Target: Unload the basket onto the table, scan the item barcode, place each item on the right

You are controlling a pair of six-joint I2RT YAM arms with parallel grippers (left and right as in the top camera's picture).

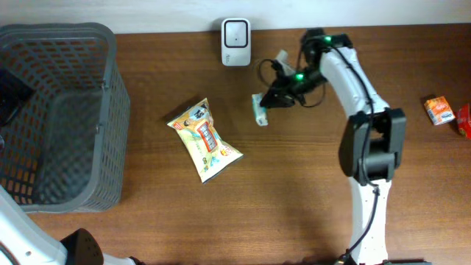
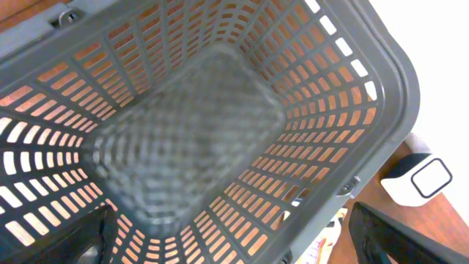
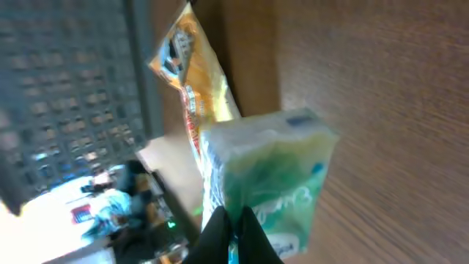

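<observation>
Tissue pack [image 1: 259, 110]: near the scanner [image 1: 235, 42], low over the bench [image 1: 309, 206] (lifted or resting, cannot tell)
Right pincer [image 1: 271, 99]: pinched tight on the pack's edge
Left pincer [image 2: 234, 246]: spread wide, empty, above the basket [image 2: 366, 66]
Done: grasp
Remaining: presenting barcode to scanner

Soft, even light fell from above on the brown wooden table [image 1: 294, 221], with only a faint shadow beside the grey plastic mesh basket [image 1: 110, 110]. From the left wrist, the basket's floor was blurred while its rim stayed crisp. The right wrist view was smeared by motion blur: the pale green plastic-wrapped packet [image 3: 271, 176] was hazy, the yellow foil snack bag [image 3: 187, 73] was streaked, and the lower left corner was washed out white.
</observation>
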